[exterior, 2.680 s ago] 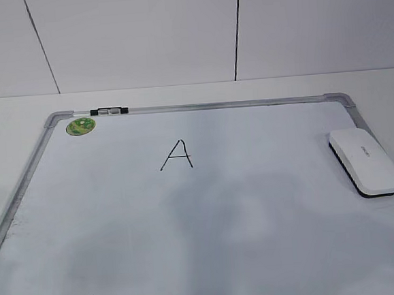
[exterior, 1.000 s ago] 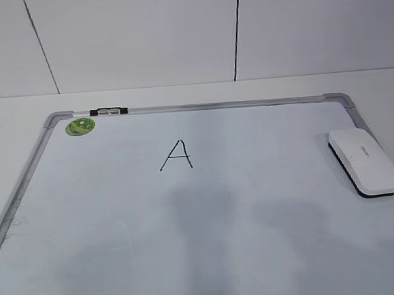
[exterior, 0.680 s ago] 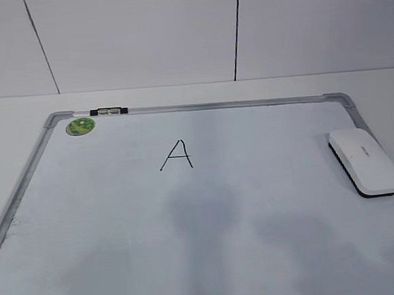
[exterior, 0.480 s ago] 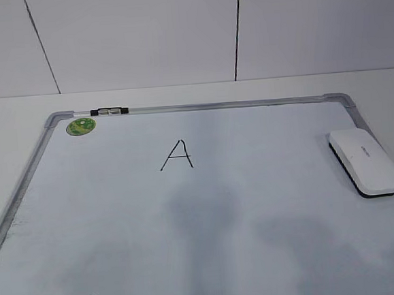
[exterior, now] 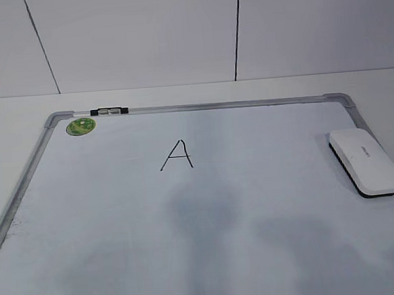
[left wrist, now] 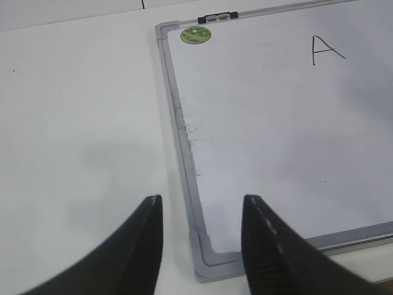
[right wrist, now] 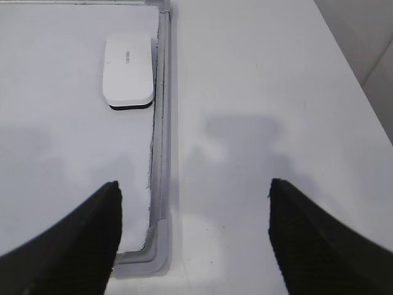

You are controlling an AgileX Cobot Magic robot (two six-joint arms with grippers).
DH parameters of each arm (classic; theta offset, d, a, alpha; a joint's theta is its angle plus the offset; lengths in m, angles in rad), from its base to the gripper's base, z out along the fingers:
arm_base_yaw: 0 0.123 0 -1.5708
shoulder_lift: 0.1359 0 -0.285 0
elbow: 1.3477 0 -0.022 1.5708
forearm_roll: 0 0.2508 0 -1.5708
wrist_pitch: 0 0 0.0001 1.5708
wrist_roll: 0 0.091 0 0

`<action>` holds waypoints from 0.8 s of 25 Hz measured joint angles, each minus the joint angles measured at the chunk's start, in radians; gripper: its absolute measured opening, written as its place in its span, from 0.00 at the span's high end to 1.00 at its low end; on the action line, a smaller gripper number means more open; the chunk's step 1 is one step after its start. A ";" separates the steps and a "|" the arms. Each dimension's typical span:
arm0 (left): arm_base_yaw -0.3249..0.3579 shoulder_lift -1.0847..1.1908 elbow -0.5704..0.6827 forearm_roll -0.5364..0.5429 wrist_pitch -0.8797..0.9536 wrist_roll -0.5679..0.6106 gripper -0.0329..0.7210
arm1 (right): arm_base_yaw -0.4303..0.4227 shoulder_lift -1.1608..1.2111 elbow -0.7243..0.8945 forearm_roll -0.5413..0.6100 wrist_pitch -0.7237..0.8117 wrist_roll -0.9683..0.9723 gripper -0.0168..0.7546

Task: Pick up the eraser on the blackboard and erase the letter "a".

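The blackboard (exterior: 214,106) is a white dry-erase board with a silver-grey frame, lying flat. The white eraser (exterior: 365,161) with a dark base lies on it by the right frame edge. It also shows in the right wrist view (right wrist: 128,70). The only writing I see is an angular capital "A" (exterior: 176,154); no cursive letter "a" is in view. My left gripper (left wrist: 202,198) is open and empty above the board's near left corner (left wrist: 206,261). My right gripper (right wrist: 193,183) is open and empty above the near right corner (right wrist: 153,246), well short of the eraser. Neither gripper shows in the exterior view.
A round green sticker (exterior: 80,126) sits in the far left corner. A small black-and-white clip (exterior: 109,111) sits on the far frame edge. White table lies left (left wrist: 73,123) and right (right wrist: 258,92) of the board. A white panelled wall stands behind.
The soft shadows on the near part of the board have shifted a little. The eraser, the board and the capital "A" have not moved.
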 joint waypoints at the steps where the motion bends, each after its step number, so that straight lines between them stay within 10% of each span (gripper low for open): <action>1: 0.000 0.000 0.000 0.000 0.000 0.000 0.54 | 0.000 0.000 0.000 0.000 0.000 0.000 0.21; 20: 0.000 0.000 0.000 0.000 0.000 0.000 0.61 | 0.000 0.000 0.000 0.000 0.000 0.000 0.21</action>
